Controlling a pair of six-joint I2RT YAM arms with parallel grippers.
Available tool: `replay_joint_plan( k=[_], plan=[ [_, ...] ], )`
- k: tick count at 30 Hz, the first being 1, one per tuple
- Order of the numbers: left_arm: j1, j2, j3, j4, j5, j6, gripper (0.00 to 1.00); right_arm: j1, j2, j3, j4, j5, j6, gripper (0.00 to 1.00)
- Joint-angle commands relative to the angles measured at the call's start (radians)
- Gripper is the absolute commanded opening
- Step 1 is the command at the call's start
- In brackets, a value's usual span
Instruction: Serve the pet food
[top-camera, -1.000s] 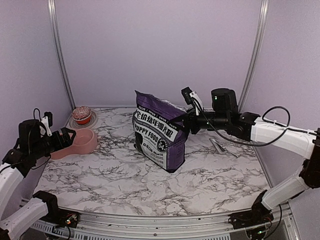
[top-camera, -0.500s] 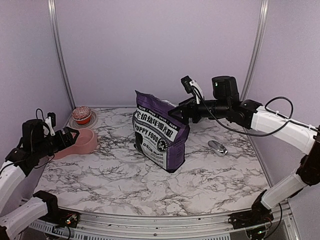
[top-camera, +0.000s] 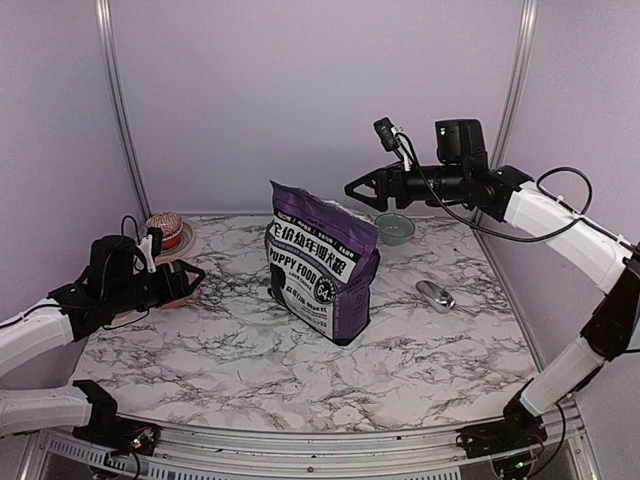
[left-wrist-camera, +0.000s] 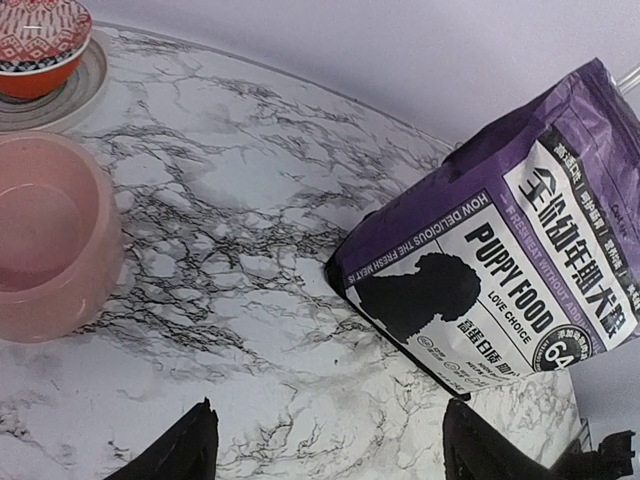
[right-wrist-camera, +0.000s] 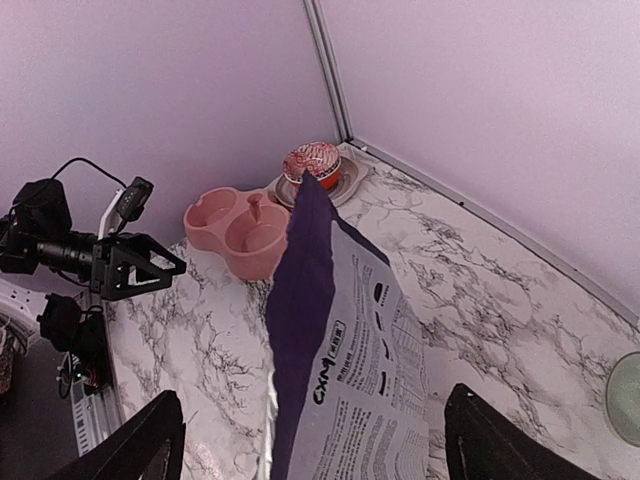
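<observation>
The left arm (top-camera: 35, 335) lies low, forearm stretched out to its right, and the left gripper (top-camera: 188, 277) is level with its jaws spread wide. The right arm (top-camera: 548, 213) sits high, wrist horizontal. The right gripper (top-camera: 352, 190) points left, fingers parted wide.
</observation>
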Motion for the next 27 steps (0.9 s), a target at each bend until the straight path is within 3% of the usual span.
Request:
replay_joint_plan(
  k=[1, 6, 13, 20, 27],
  plan=[
    [-0.102, 0.114, 0.032, 0.163, -0.041, -0.020, 0.74, -0.121, -0.002, 0.029, -0.037, -0.005, 0.052, 0.84],
    [-0.209, 0.296, 0.068, 0.260, -0.054, -0.030, 0.73, -0.259, -0.003, -0.062, -0.002, 0.001, 0.066, 0.66],
    [-0.299, 0.521, 0.168, 0.277, -0.066, -0.043, 0.70, -0.268, 0.093, -0.204, 0.039, -0.059, 0.021, 0.48],
    [-0.329, 0.658, 0.238, 0.304, -0.052, -0.099, 0.68, -0.257, 0.236, -0.234, 0.058, -0.176, -0.013, 0.40],
    [-0.330, 0.723, 0.253, 0.314, -0.024, -0.101, 0.68, -0.155, 0.352, -0.199, 0.031, -0.177, -0.046, 0.39]
  ],
)
